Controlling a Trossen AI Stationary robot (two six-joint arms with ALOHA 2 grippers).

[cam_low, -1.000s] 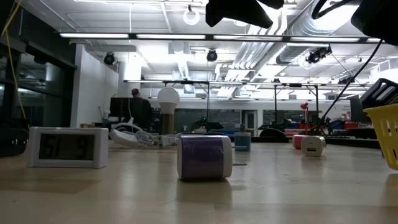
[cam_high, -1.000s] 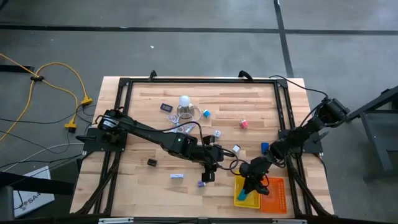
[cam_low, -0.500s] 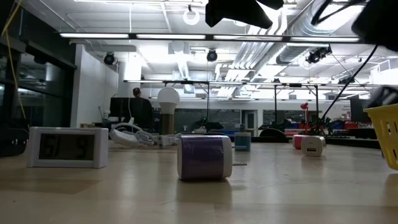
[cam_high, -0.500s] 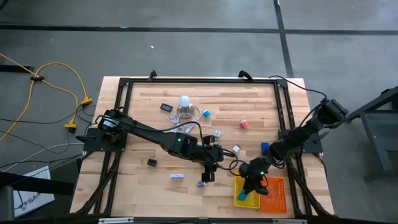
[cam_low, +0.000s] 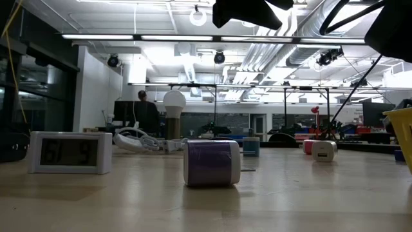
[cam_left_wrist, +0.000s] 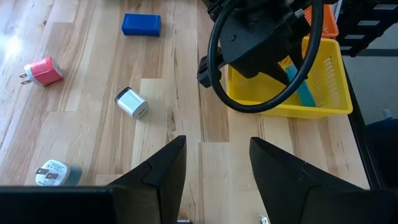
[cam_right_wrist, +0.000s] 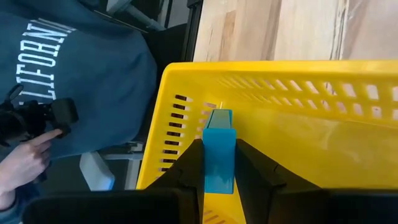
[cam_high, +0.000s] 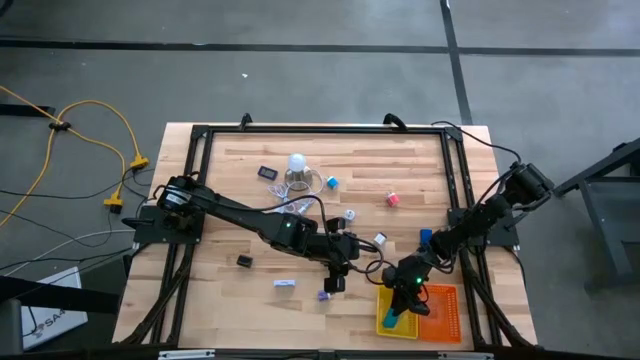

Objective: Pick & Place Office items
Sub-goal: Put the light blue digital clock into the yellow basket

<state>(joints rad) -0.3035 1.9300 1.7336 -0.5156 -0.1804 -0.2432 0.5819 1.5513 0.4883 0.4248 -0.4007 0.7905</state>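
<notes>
My right gripper (cam_high: 403, 303) hangs over the yellow mesh tray (cam_high: 383, 318), shut on the teal pen-like stick (cam_right_wrist: 219, 149); the left wrist view shows that stick (cam_left_wrist: 299, 84) slanting down inside the tray (cam_left_wrist: 323, 109). My left gripper (cam_left_wrist: 217, 177) is open and holds nothing. It hovers above bare wood just left of the tray, over a purple-white piece (cam_high: 324, 296). The white cube (cam_left_wrist: 132, 103), pink cube (cam_left_wrist: 43, 71), blue block (cam_left_wrist: 141, 24) and a blue-white piece (cam_left_wrist: 56, 173) lie loose on the table. My right gripper pinches the teal stick between its two fingers (cam_right_wrist: 252, 168), on the stick's upper part (cam_right_wrist: 219, 167). The fingers come from above, slanting down, and lie along the stick. The free lower end (cam_right_wrist: 219, 118) sticks out past the fingertips inside the yellow tray. Whether it touches the tray I cannot tell.
An orange tray (cam_high: 446, 312) sits right of the yellow one. A ball-topped clear object with cord (cam_high: 296, 166), a black clip (cam_high: 244, 261) and a small white display (cam_low: 67, 153) are on the table's left half. A person in a blue sweatshirt (cam_right_wrist: 81, 74) stands beyond the near edge.
My right gripper has moved a little toward the table's near edge and down into the yellow tray, still shut on the teal stick. In the low view the tray's corner has shifted toward the picture's right.
</notes>
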